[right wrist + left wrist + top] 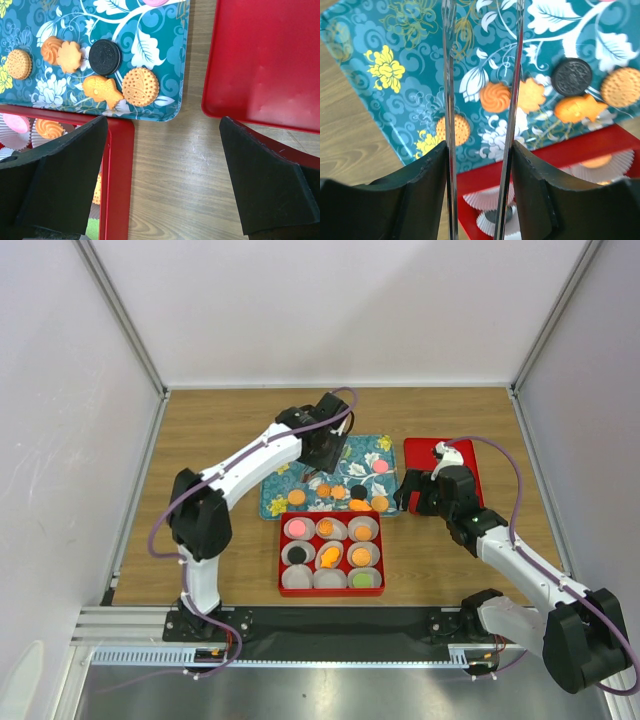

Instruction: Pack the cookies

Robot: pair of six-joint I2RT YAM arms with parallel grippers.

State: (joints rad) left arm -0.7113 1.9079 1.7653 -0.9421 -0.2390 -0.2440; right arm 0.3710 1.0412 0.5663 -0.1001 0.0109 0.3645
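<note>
Black fingers (pixel 420 195) of the left gripper (pixel 484 20) stand parted and empty over the teal tray (pixel 380 30), their clear blades framing an orange swirl cookie (pixel 495 96). About 7 cookies (pixel 340 492) lie flat and loose on the tray. Another 7 sit in paper cups (pixel 297 578) in the red box (pixel 283 560) just beside it, where 2 near-row cups look empty. Packing appears about midway, with a pick still to be made: the next move calls for lowering the blades to straddle the swirl cookie's rim, then closing. Most cookies are round, with no long axis. The fish cookie (pixel 577 108) lies roughly along the tray's near edge, head seemingly toward the robot's left. The right gripper (pixel 162 122) hangs spread wide, holding nothing, between the tray and a red lid (pixel 270 50).
</note>
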